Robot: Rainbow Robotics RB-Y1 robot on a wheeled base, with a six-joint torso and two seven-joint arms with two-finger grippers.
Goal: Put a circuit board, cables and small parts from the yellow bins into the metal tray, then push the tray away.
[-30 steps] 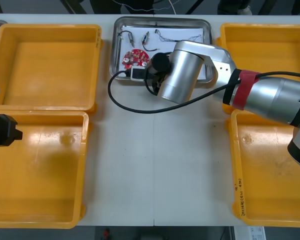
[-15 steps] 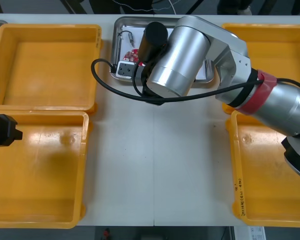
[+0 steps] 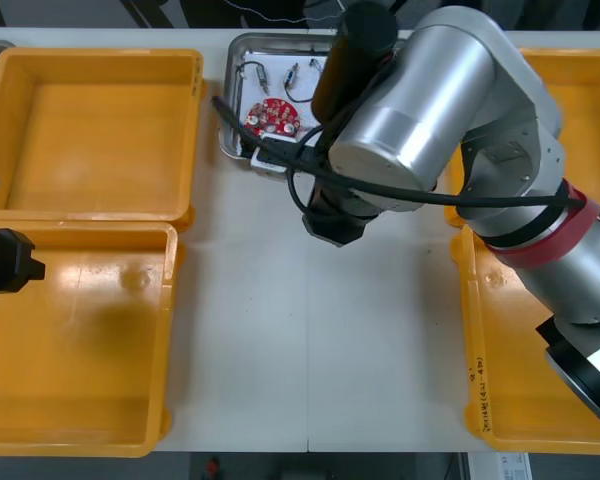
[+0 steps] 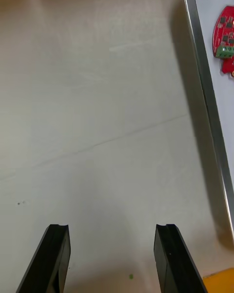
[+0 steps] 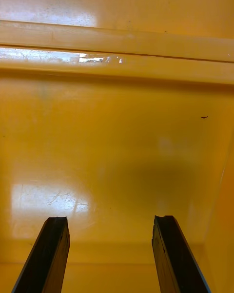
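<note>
RB-Y1's right arm is reaching across the tabletop in the middle of the front view, its silver bulk covering the right half of the metal tray at top ctr. The right pincer is hanging released, fingers spread wide w/ nothing btwn them, over bare tabletop just beside the tray's shiny rim. On the tray's white floor the round red circuit board is lying flat, dotted w/ small components; in the right wrist view it is carrying a green block at one edge. Thin dark cables w/ metal ends are lying near it, toward the tray's far wall. The left pincer is waiting at the frame's left edge, likewise released, hovering over the floor of the lower-left yellow bin. The upper-left yellow bin is sitting just beside the tray.
</note>
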